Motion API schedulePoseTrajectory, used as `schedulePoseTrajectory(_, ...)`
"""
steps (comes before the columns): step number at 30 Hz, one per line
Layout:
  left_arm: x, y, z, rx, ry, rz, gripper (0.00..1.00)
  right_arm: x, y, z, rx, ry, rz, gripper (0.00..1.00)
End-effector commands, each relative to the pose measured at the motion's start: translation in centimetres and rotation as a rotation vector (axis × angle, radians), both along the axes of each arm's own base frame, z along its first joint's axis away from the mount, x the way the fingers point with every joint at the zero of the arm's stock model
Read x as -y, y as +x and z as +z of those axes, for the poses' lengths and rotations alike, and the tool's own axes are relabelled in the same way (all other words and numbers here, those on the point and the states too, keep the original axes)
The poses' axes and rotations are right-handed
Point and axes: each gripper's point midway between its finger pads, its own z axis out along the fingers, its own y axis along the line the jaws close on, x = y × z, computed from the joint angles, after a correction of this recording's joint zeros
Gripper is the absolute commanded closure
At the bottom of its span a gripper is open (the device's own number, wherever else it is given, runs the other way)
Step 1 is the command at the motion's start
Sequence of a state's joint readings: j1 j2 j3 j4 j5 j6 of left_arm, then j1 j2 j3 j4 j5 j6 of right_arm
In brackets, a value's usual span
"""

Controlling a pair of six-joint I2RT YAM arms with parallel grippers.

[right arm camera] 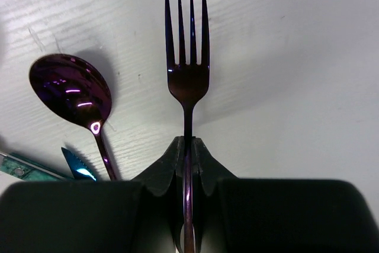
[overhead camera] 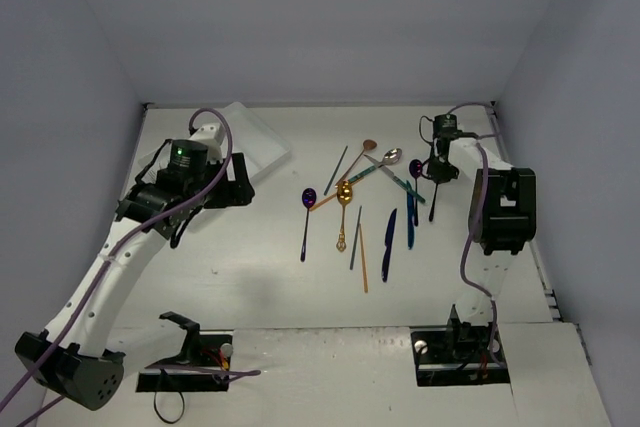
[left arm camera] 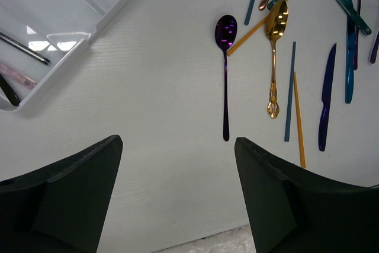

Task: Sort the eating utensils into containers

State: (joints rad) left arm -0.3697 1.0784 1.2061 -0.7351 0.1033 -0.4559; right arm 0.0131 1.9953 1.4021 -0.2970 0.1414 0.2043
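Far left, white tray (overhead camera: 258, 139) at the back of the table (overhead camera: 250, 287), a few slim pieces (left arm camera: 23, 48) lying in its compartments, perhaps utensil handles, too cropped to tell. Next, left gripper (left arm camera: 177, 197) spread wide, gripping nothing, above bare table. Mid-table, a scatter: purple spoon (left arm camera: 225, 34), gold spoon (left arm camera: 276, 25) just beside, orange chopstick (left arm camera: 298, 117), blue knife (left arm camera: 325, 96). Far right, right gripper (right arm camera: 187, 158) clamped tight on the handle of a purple fork (right arm camera: 187, 78), tines pointing away, second purple spoon (right arm camera: 71, 90) close alongside.
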Motion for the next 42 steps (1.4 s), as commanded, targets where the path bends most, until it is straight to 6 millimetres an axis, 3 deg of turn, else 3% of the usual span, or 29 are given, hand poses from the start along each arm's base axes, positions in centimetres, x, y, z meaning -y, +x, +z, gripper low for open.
schedulePoseTrajectory(1, 2.9, 1.6, 4.0, 0.093, -0.116, -0.053, 0.25, 1.6, 2.3, 11.6, 0.243, -0.101, 0.038, 1.0)
schedulePoseTrajectory(4, 4.6, 2.3, 5.6, 0.132, -0.191, -0.077, 0.25, 0.1, 1.7, 14.6, 0.295, -0.068, 0.099, 1.0)
schedulePoseTrajectory(8, 7.4, 3.7, 8.2, 0.234, -0.264, -0.112, 0.25, -3.5, 0.1, 18.7, 0.399, 0.062, 0.22, 1.0)
schedulePoseTrajectory(17, 16.0, 5.1, 14.8, 0.432, -0.446, -0.257, 0.26, -15.3, -6.2, 26.4, 0.572, 0.291, 0.588, 1.0)
schedulePoseTrajectory(22, 19.1, 5.6, 16.4, 0.53, -0.429, -0.303, 0.27, -18.6, -9.6, 27.5, 0.584, 0.407, 0.683, 1.0)
schedulePoseTrajectory(29, 22.6, 6.0, 17.2, 0.595, -0.439, -0.336, 0.3, -20.5, -12.9, 28.0, 0.581, 0.509, 0.758, 1.0)
schedulePoseTrajectory(36, 25.4, 5.9, 17.6, 0.64, -0.386, -0.378, 0.37, -21.6, -14.2, 27.7, 0.563, 0.544, 0.789, 1.0)
schedulePoseTrajectory(42, 26.8, 6.5, 16.9, 0.621, -0.388, -0.385, 0.56, -21.9, -14.3, 27.9, 0.564, 0.548, 0.802, 1.0)
